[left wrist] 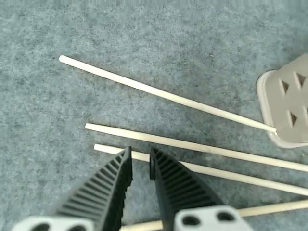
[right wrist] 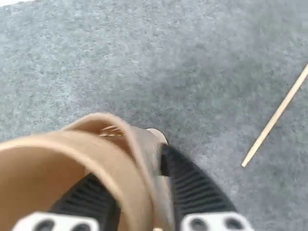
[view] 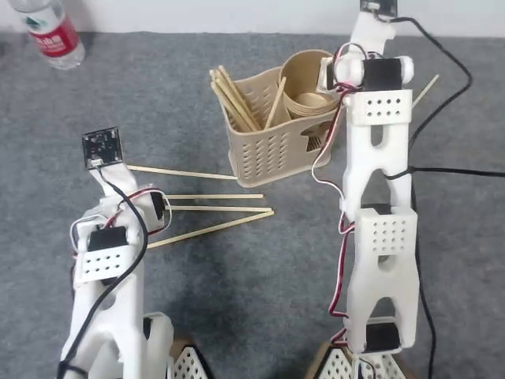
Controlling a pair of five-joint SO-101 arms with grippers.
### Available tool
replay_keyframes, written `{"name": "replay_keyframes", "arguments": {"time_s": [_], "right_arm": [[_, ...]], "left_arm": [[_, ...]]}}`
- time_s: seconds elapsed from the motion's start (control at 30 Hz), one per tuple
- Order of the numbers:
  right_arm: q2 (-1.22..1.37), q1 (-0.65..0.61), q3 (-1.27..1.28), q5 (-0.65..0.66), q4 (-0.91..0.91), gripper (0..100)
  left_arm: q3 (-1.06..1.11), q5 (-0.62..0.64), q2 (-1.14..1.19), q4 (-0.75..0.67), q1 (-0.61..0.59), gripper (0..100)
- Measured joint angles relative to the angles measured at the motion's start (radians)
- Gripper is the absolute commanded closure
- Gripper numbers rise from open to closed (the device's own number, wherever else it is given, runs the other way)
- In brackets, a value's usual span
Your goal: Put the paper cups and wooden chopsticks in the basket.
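Your high view gives you what neither wrist camera does: the whole beige basket (view: 268, 150) standing on the grey-carpeted desk (view: 260, 300); a bundle of wooden chopsticks (view: 233, 99) leans in its left part and nested paper cups (view: 309, 104) sit in its right part; a plastic water bottle (view: 51, 33) sits at the far left corner of the desk. Four loose chopsticks (view: 217, 208) lie flat on the desk between the basket and your left arm, fanned slightly apart. The left wrist view shows you their near ends and one lower corner of the basket (left wrist: 288, 106); the farthest chopstick (left wrist: 163, 94) runs up to that corner. Your left hand (left wrist: 139, 158) is set narrow and holds nothing; its tips hang just over the third chopstick (left wrist: 216, 171) near its end, and you cannot tell whether they touch it. The right wrist view shows you what the arm hides from above: your right hand (right wrist: 132, 166) is opening to let go of a paper cup (right wrist: 62, 154), its fingers on either side of the cup's wall. From above, that cup's mouth (view: 308, 63) sits over the nested cups at the basket's right end; whether it rests on them you cannot tell. A stray chopstick (right wrist: 276, 115) lies on the carpet apart from the cup; the high view places it (view: 426, 90) beyond your right arm, on the side away from the basket.
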Motion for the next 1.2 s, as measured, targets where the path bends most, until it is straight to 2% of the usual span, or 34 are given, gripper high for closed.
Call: {"name": "replay_keyframes", "arguments": {"time_s": [0.1,0.23,0.37,0.5,0.6,0.77,0.9,1.1,1.2], "right_arm": [[0.003,-0.014,-0.009,0.049,-0.002,67.4],[-0.048,-0.015,0.006,0.15,0.018,72.3],[-0.141,-0.002,0.008,0.187,0.037,75.9],[-0.281,0.087,0.008,0.192,0.052,76.1],[-0.361,0.201,0.008,0.149,0.054,76.4],[-0.382,0.351,0.038,0.104,0.018,76.4],[-0.296,0.368,0.172,0.103,-0.071,76.8],[-0.035,0.353,0.279,0.103,-0.255,86.3],[0.083,0.344,0.27,0.103,-0.322,77.2]], "left_arm": [[0.025,0.0,0.0,-0.034,0.0,94],[0.034,0.0,0.0,-0.063,0.0,94],[0.034,0.0,0.0,-0.066,0.0,94],[0.034,0.0,0.0,-0.066,0.0,94],[0.034,0.0,0.0,-0.066,0.0,94],[0.034,0.0,0.0,-0.066,0.0,94],[0.034,0.0,0.0,-0.066,0.0,94],[0.037,0.0,0.0,-0.066,0.0,94],[0.037,0.0,0.0,-0.066,0.0,94]]}}
